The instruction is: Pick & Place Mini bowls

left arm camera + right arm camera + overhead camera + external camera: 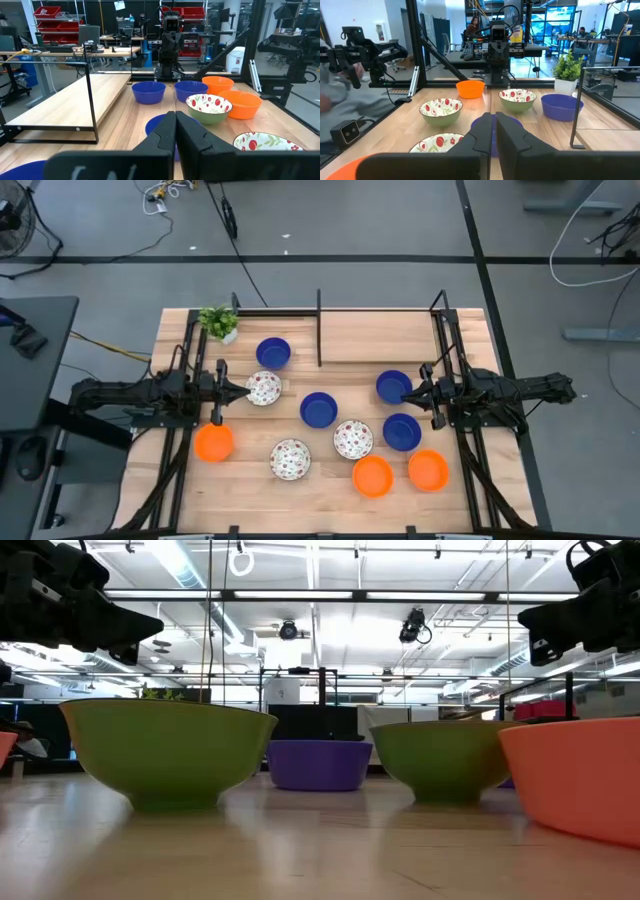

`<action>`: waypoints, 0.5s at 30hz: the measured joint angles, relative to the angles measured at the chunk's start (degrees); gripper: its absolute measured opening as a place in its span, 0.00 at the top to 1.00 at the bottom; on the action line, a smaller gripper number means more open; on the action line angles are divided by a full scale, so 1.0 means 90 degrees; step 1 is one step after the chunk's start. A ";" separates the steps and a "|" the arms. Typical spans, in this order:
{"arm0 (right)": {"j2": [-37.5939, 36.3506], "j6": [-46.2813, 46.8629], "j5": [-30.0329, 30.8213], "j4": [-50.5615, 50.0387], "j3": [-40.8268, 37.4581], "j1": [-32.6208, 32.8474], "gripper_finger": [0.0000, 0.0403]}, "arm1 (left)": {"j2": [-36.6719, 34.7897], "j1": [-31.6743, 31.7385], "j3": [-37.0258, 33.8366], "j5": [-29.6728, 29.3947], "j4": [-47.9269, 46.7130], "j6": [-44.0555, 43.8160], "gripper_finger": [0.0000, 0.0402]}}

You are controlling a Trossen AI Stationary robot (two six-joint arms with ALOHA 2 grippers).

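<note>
Ten mini bowls stand upright on their bases on the wooden table (pixel 350 340): blue ones (pixel 273 352) (pixel 318 409) (pixel 394 386) (pixel 401 431), orange ones (pixel 213 442) (pixel 372 476) (pixel 428 470), and floral white ones (pixel 264 388) (pixel 353 439) (pixel 290 459). My left gripper (pixel 243 388) is shut and empty, raised by the left rim of the far-left floral bowl; its fingers (pixel 167 131) show closed. My right gripper (pixel 408 393) is shut and empty, raised at the right rim of a blue bowl; its fingers (pixel 485 131) show closed. In the low view both grippers (pixel 148 628) (pixel 530 625) hang well above the bowls.
A small green potted plant (pixel 218 322) stands at the table's far left corner. A thin black frame post (pixel 319 330) rises at the far middle. Black rails (pixel 445 350) run along both sides. People show in the room beyond (pixel 472 25).
</note>
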 joint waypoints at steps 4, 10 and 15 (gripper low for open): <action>0.0001 -0.0002 0.0000 0.0001 0.0000 0.0002 0.93 | -0.0001 -0.0002 -0.0001 -0.0002 0.0000 0.0000 0.96; -0.0001 -0.0001 0.0000 0.0001 -0.0002 0.0001 0.93 | -0.0001 -0.0002 -0.0001 0.0003 0.0010 -0.0086 0.96; -0.0001 -0.0001 0.0000 0.0002 0.0000 0.0001 0.93 | -0.0001 0.0001 -0.0001 0.0072 0.0011 -0.1380 0.96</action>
